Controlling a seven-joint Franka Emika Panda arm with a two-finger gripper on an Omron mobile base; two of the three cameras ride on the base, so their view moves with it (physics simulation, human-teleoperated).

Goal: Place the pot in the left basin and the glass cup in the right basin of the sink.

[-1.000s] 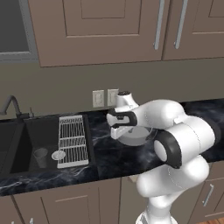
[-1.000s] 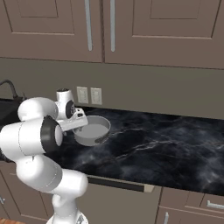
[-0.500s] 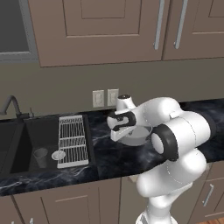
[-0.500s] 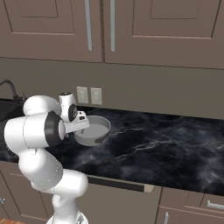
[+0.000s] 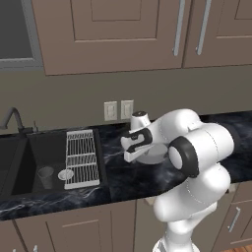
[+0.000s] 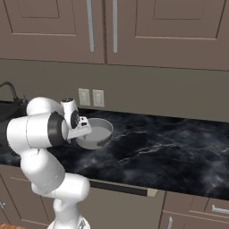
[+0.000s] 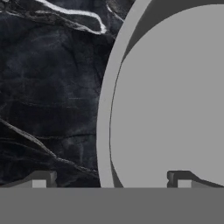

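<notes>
Since the earlier frames the arm had lowered and swung its hand closer over the pot (image 6: 95, 133), bringing the gripper (image 7: 109, 179) down to the rim; the pot itself had not shifted on the counter (image 6: 170, 152). In the hand view the two fingertips stood wide apart, one over the dark marble outside the wall and one over the pot's interior, so the jaws straddled the rim and held nothing. The step in hand appeared to be the approach for grasping the pot. The next move probably called for a short further descent so that the wall sat well between the fingers, then closure on the wall, a lift, and a carry across to the left basin (image 5: 7, 162) at the far end of the sink (image 5: 24, 140). The glass cup (image 5: 45, 176) stood already inside the right basin (image 5: 47, 157), just beside the white wire rack (image 5: 81, 158), so that half of the task looked complete. The pot was a wide, shallow, round vessel of matte grey metal with a thin upright wall and a flat floor; it stood toward the counter's back edge, below the wall outlets (image 5: 119, 110). The counter was glossy black marble with pale veins. The cup was a small, translucent, slightly tapered tumbler. The sink was a black recess with a dark curved faucet (image 5: 12, 118) at its rear edge.
</notes>
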